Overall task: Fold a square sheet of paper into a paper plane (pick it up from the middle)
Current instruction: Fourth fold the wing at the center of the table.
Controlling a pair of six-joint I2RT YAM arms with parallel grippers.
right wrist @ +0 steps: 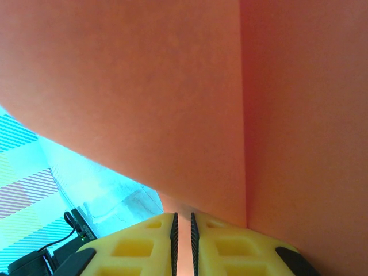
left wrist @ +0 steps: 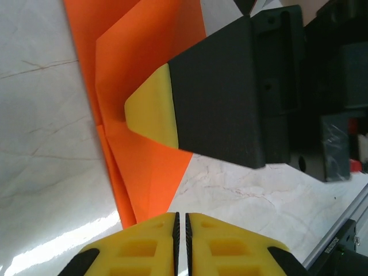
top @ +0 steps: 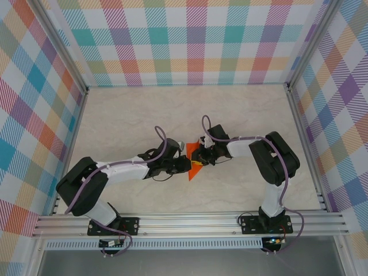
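Where the two arms meet at mid-table (top: 126, 115), the paper (top: 194, 168) lies partly folded, creased into overlapping flaps. The right gripper (top: 202, 155) reaches in from the right. Its jaws (right wrist: 183, 230) stand at a narrow slit and the orange sheet (right wrist: 144, 86) shows behind it, not pinched. One of its yellow-tipped fingers (left wrist: 150, 112) lies flat on a flap (left wrist: 144, 167). The left gripper (top: 183, 165), just left of the paper, is closed to a hairline gap (left wrist: 181, 230) with nothing seen inside; the paper's edge ends beside it.
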